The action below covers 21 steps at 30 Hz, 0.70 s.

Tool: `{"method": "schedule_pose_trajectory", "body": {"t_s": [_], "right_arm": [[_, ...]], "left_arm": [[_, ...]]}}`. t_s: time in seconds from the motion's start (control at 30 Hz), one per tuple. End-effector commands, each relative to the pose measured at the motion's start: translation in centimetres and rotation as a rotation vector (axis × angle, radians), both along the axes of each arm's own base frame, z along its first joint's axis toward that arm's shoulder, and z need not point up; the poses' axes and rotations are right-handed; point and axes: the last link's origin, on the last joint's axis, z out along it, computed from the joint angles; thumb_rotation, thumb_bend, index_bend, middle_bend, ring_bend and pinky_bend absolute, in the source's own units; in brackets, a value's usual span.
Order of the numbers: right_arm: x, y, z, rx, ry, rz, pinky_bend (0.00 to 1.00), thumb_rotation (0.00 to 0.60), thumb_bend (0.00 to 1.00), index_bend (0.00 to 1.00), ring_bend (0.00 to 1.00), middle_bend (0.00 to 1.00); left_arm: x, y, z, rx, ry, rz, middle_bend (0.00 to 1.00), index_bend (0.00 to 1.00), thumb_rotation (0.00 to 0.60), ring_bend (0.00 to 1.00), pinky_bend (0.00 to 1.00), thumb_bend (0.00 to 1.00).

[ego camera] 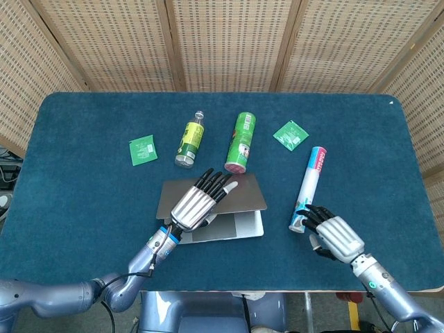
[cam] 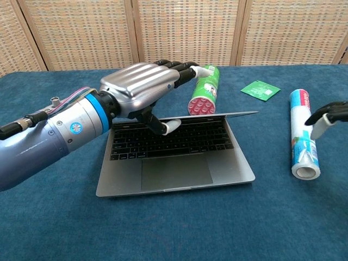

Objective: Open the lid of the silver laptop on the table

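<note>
Hidden or unclear: the screen face of the silver laptop [cam: 179, 157] cannot be seen in either view, since the lid [ego camera: 239, 194] shows only its outer shell from above and its thin edge from the chest camera. The right robot hand [ego camera: 335, 236] is cut off at the chest view's edge, only dark fingertips [cam: 331, 111] showing. Labels on all items are too small to read.

Left robot hand [cam: 144, 89]: fingers extended over the top of the lid, thumb tucked beneath its front edge, so the lid rests on the thumb. Lid partly raised; keyboard and trackpad exposed below the hand. The laptop sits directly under this hand, near the front of the bench [ego camera: 83, 194].

Right robot hand: fingers curled loosely, tips just beside or touching the lower end of the white-and-blue tube [ego camera: 308, 189]; contact cannot be told, nor any grip.

Beyond the left hand: green canister [ego camera: 240, 143], lying, lid end toward the laptop; yellow-labelled bottle [ego camera: 189, 139], lying, contents not discernible; two green packets [ego camera: 143, 149] [ego camera: 291, 134].
</note>
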Motion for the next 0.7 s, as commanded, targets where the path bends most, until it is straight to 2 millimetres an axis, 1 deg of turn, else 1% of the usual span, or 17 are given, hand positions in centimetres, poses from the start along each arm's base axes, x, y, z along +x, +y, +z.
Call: {"method": "schedule_pose_trajectory", "body": {"t_s": [0.03,0.1,0.13,0.33,0.53,0.7], "right_arm": [[1.1,-1.0,-2.3,0.070,-0.032,0.003,0.25,0.600,0.93,0.34,0.15,0.25],[1.6,-1.3,-3.3,0.086,-0.048,0.002,0.27,0.600,0.94,0.34,0.16,0.25],[2.1,-1.5,-4.3,0.110,-0.063,-0.008,0.28,0.600,0.94,0.33,0.16,0.24],[3.1,-1.7,-6.1,0.145,-0.099,-0.031,0.30,0.600,0.94,0.34,0.18,0.24],[3.5,-1.8,-7.8,0.167,-0.069,-0.025,0.30,0.600,0.95,0.34,0.18,0.25],[3.8,-1.5,-8.7,0.156,-0.045,-0.004,0.30,0.600,0.96,0.34,0.18,0.25]], "left_arm": [[0.0,0.1,0.1,-0.014,-0.004,0.009,0.00,0.00,0.600,0.00,0.00,0.41],[0.1,0.3,0.2,-0.023,-0.010,0.021,0.00,0.00,0.600,0.00,0.00,0.42],[0.1,0.5,0.3,-0.025,-0.014,0.028,0.00,0.00,0.600,0.00,0.00,0.41],[0.2,0.6,0.4,-0.049,-0.042,0.043,0.00,0.00,0.600,0.00,0.00,0.41],[0.1,0.8,0.3,-0.061,-0.056,0.056,0.00,0.00,0.600,0.00,0.00,0.41],[0.2,0.8,0.3,-0.063,-0.069,0.051,0.00,0.00,0.600,0.00,0.00,0.42]]}}
